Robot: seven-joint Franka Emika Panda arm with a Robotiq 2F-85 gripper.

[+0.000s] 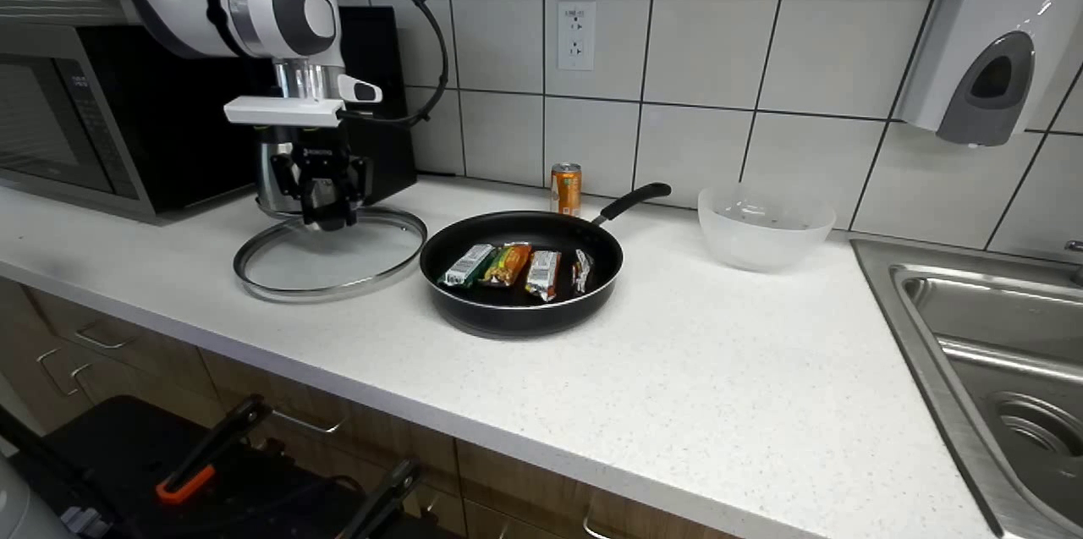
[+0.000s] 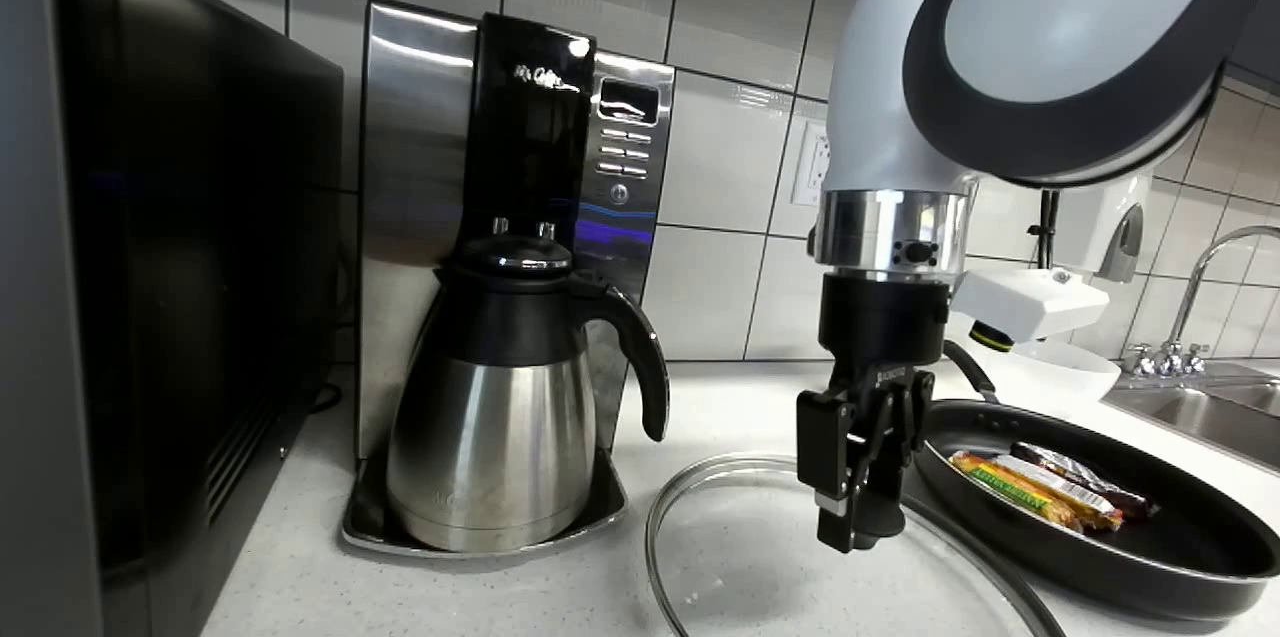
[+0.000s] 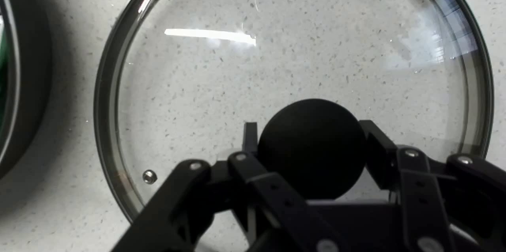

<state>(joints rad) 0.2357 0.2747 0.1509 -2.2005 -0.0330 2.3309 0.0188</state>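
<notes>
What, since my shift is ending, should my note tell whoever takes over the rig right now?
Hand: closed on the knob of the glass lid.
Things: the lid appears to lie flat on the counter, beside the black pan, with counter showing between them in the wrist view; four wrapped packets lie in the pan.
Done: the knob is gripped from both sides.
Left: as far as the views show, the lid is not yet lifted, and the pan stands uncovered.
</notes>
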